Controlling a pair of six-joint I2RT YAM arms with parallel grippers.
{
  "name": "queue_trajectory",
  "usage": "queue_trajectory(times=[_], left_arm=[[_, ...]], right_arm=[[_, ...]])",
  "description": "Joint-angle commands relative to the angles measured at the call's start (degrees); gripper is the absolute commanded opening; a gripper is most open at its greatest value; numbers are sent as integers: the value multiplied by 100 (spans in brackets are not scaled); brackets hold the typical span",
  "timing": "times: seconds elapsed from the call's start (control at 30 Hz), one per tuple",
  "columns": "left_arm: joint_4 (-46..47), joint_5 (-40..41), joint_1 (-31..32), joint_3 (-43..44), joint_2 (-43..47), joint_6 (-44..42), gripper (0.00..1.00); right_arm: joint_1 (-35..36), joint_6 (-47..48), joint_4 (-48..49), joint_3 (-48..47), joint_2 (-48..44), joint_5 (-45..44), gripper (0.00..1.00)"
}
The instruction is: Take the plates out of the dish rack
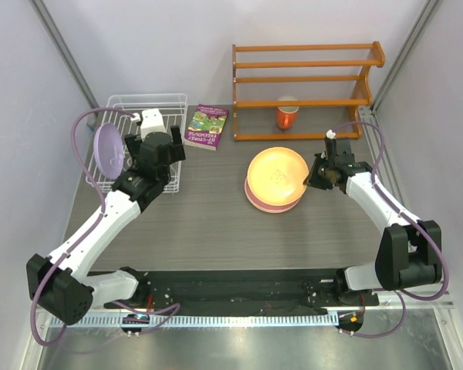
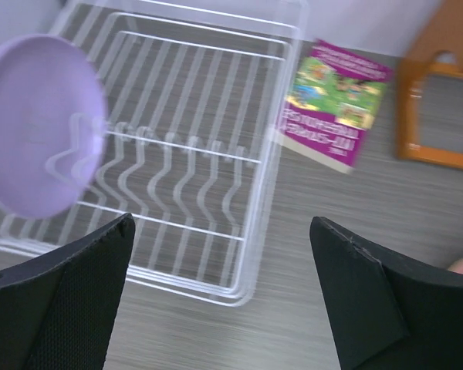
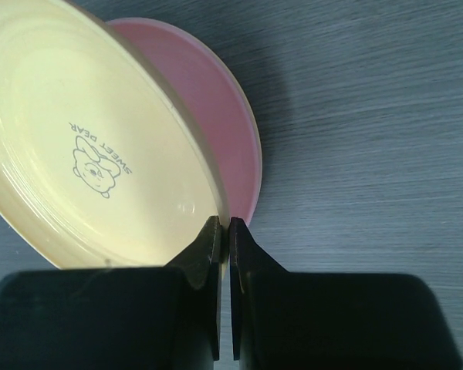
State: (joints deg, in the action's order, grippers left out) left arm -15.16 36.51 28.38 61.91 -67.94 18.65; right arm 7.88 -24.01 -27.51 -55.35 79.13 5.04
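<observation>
Nearest you, on the dark wood-grain tabletop (image 1: pixel 216 223), your right gripper (image 3: pixel 223 226) sits right of the table's middle, toward the right edge. Its two black fingers are pressed together on the rim of a round yellow-orange plate (image 3: pixel 85 146), pinching it. That plate carries a small printed bear with the words "SWEET BEAR". It is held at a tilt over a round pink plate (image 3: pixel 216 116), which lies flat on the table beneath it and shows past the yellow rim on one side. You cannot tell whether the two plates touch.

Farther back, toward the left edge, your left gripper (image 2: pixel 220 227) hovers with its fingers spread wide and nothing between them, above the near right part of the white wire dish rack (image 1: pixel 174 100). The rack stands in the far left corner. One round lavender plate (image 1: pixel 108 150) stands on edge at its left side, among the thin upright dividers.

Just right of the rack, near the far edge, lies a purple and green booklet (image 1: pixel 207 126). In the far right corner stands an orange wooden shelf (image 1: pixel 309 65), with an orange mug (image 1: pixel 286 117) at its lowest level.
</observation>
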Motion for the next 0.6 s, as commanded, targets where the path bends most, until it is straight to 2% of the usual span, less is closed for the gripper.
queue_trajectory(times=[0.0, 0.13, 0.33, 0.37, 0.4, 0.43, 0.5, 0.57], left_arm=[[259, 1577, -61, -74, -219, -810, 98], [303, 1833, -402, -65, -500, -882, 99], [154, 1394, -1131, -109, -518, -442, 99], [127, 1342, -1211, -109, -510, -372, 100], [118, 1245, -1282, -109, -527, -345, 100], [110, 1210, -1396, -100, -527, -328, 99], [110, 1165, -1493, -74, -562, -301, 99], [110, 1148, -1616, -39, -615, -301, 100]], right_arm=[[3, 116, -44, -195, 67, 305, 1], [-6, 151, -53, -169, 216, 384, 1], [12, 195, -9, -195, 454, 480, 2], [3, 195, 8, -195, 471, 481, 11], [12, 204, 61, -186, 489, 489, 14], [3, 230, 87, -169, 498, 498, 21], [3, 247, 157, -178, 489, 507, 42], [3, 274, 202, -160, 436, 411, 50]])
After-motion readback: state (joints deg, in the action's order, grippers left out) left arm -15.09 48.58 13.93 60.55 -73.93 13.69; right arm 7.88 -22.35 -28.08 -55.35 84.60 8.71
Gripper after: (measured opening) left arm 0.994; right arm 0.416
